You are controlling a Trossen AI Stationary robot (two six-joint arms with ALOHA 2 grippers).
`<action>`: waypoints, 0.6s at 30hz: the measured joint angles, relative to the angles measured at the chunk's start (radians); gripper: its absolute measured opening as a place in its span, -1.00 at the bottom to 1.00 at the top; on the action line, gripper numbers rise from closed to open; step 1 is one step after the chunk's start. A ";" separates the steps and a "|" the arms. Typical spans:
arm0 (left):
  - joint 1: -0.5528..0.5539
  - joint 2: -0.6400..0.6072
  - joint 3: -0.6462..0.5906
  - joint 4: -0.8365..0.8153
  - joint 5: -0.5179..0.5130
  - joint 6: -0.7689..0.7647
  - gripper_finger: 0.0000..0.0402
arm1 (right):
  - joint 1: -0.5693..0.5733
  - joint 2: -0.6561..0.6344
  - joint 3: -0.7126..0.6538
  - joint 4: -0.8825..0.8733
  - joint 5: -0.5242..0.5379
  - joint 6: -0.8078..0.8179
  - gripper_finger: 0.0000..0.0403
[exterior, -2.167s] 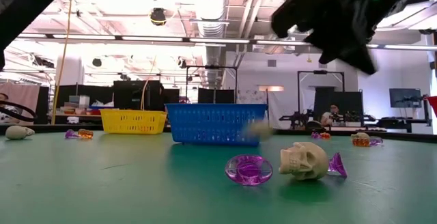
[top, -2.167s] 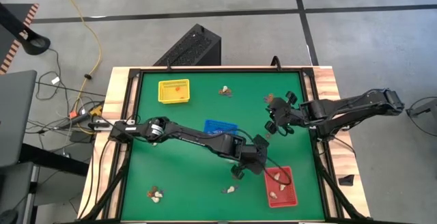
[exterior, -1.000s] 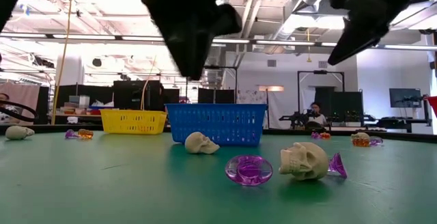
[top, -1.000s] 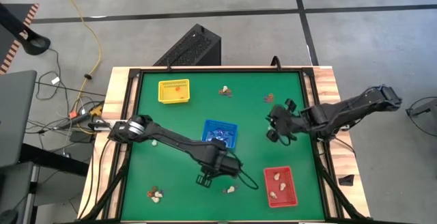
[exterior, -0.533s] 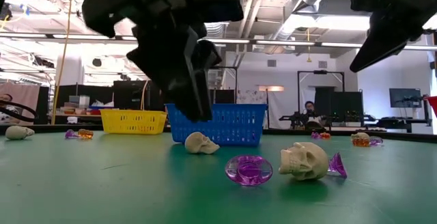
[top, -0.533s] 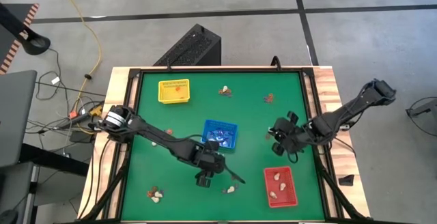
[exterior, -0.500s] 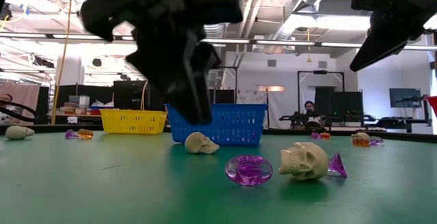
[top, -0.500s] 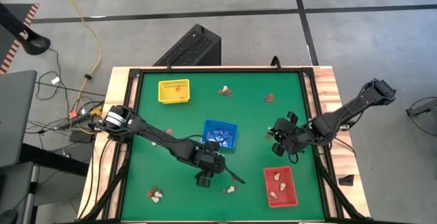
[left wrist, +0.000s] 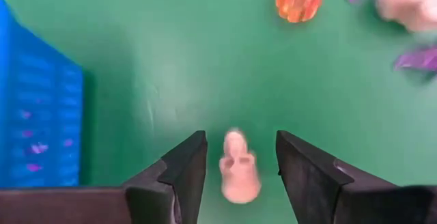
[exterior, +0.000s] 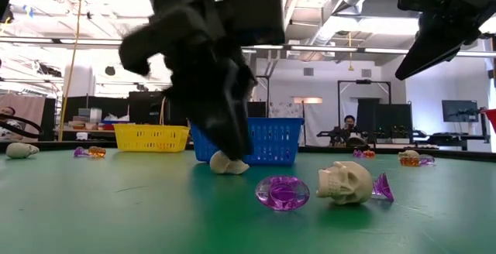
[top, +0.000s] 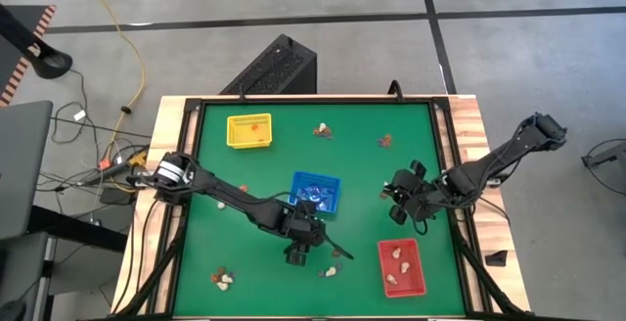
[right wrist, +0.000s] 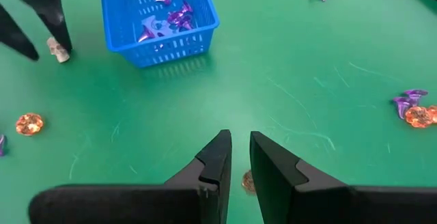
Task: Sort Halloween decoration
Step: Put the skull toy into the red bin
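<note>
High view, table layout: green table [top: 245,174] carries a yellow tray [top: 248,131] at upper left, a blue tray [top: 315,192] at centre and a red tray [top: 402,267] at lower right.

Left gripper [left wrist: 240,157]: low over the mat just below the blue tray in the high view. Fingers part open, one on each side of a cream-white skull [left wrist: 239,175] that lies on the mat between them; no contact visible. The low view shows the same skull [exterior: 227,163] resting on the table directly under the dark gripper, in front of the blue tray.

Right gripper [right wrist: 240,157]: raised near the right edge of the table, above the red tray in the high view. Fingers narrow, a slim gap between them, nothing held. A small orange trinket [right wrist: 249,182] lies on the mat beyond its tips.

Contents:
- Blue tray: purple trinkets [right wrist: 172,20].
- Red tray: three cream-white pieces [top: 395,254].
- Yellow tray: one orange piece [top: 255,127].

Loose items, low view, foreground: purple ring [exterior: 282,191], larger cream skull [exterior: 345,182]. Further small clusters sit at the top centre, upper right and lower left of the mat in the high view.
</note>
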 joint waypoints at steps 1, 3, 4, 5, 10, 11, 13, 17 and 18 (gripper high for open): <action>0.000 0.009 -0.002 -0.014 -0.001 0.000 -0.17 | 0.000 0.000 0.000 0.000 0.000 0.000 -0.57; 0.000 0.028 -0.001 -0.002 0.000 0.001 -0.17 | 0.000 0.000 0.000 0.002 0.000 0.000 -0.57; 0.000 0.031 0.000 -0.002 -0.002 0.004 -0.17 | 0.000 0.000 0.000 0.002 0.000 0.000 -0.57; 0.000 0.032 0.000 -0.003 0.000 0.004 -0.17 | 0.000 0.000 -0.001 0.001 0.000 0.000 -0.57; 0.001 0.030 0.000 -0.014 0.007 0.003 -0.17 | 0.000 0.000 -0.001 0.006 0.000 0.000 -0.57; 0.001 0.029 0.000 -0.015 0.006 0.003 -0.17 | 0.000 0.000 -0.001 0.005 -0.001 0.000 -0.57; 0.001 0.029 0.000 -0.016 0.007 0.000 -0.18 | 0.000 0.000 -0.001 0.006 0.000 0.000 -0.57; 0.003 0.029 0.000 -0.023 0.004 0.001 -0.35 | 0.000 0.000 -0.001 0.006 -0.001 0.000 -0.57; 0.003 0.029 0.000 -0.024 0.006 0.001 -0.41 | 0.000 0.000 -0.001 0.006 -0.001 0.000 -0.57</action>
